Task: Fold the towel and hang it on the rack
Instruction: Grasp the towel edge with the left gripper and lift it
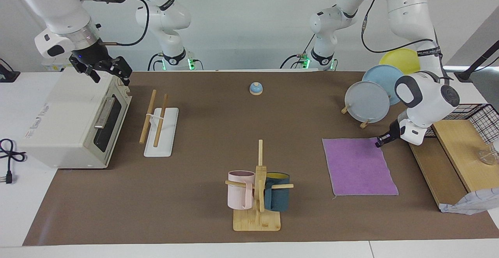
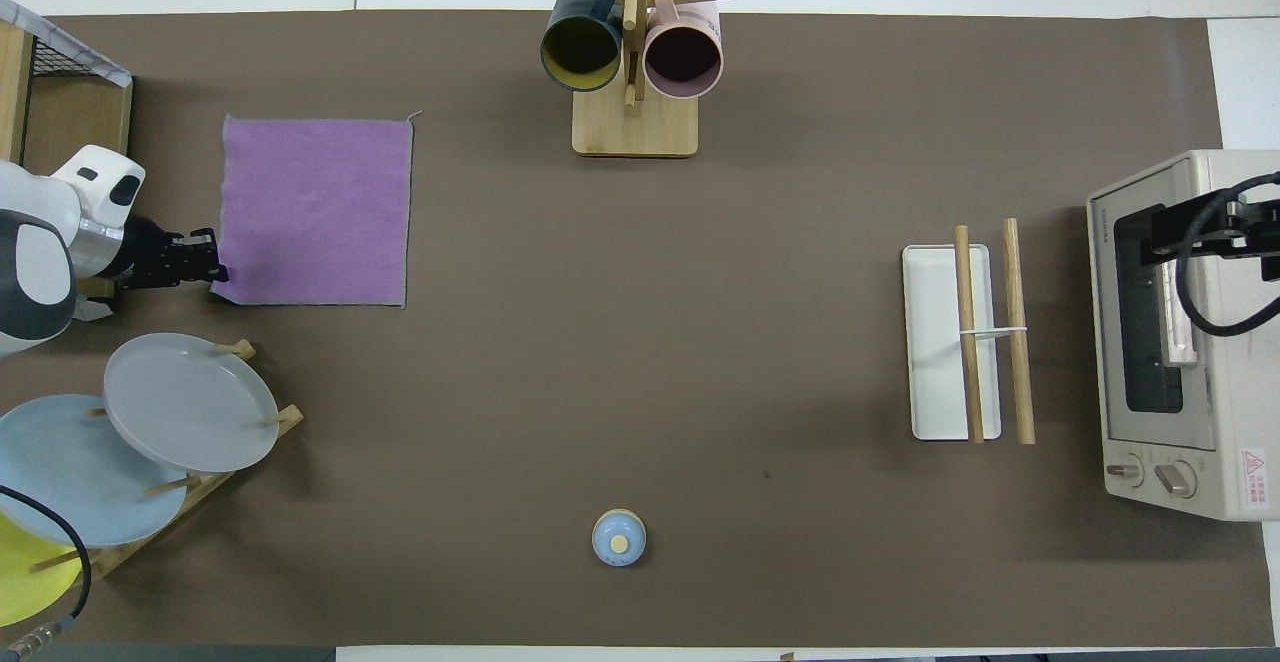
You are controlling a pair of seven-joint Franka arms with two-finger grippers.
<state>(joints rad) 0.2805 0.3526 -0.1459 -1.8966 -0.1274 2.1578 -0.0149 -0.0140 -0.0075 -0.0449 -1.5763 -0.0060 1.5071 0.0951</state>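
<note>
Left pincer pinches towel corner, arm angled low.

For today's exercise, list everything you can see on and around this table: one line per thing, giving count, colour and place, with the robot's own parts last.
towel: one, purple, flat, toward the left arm's end
rack: one, wooden rods, white base, beside the oven
oven: one, cream, at the right arm's end
mug tree: one, wooden, pink and dark blue mugs
plate stand: grey, blue, yellow plates
bell: one, blue, near the robots
left gripper: shut on the towel's corner
right gripper: open, over the oven
</note>
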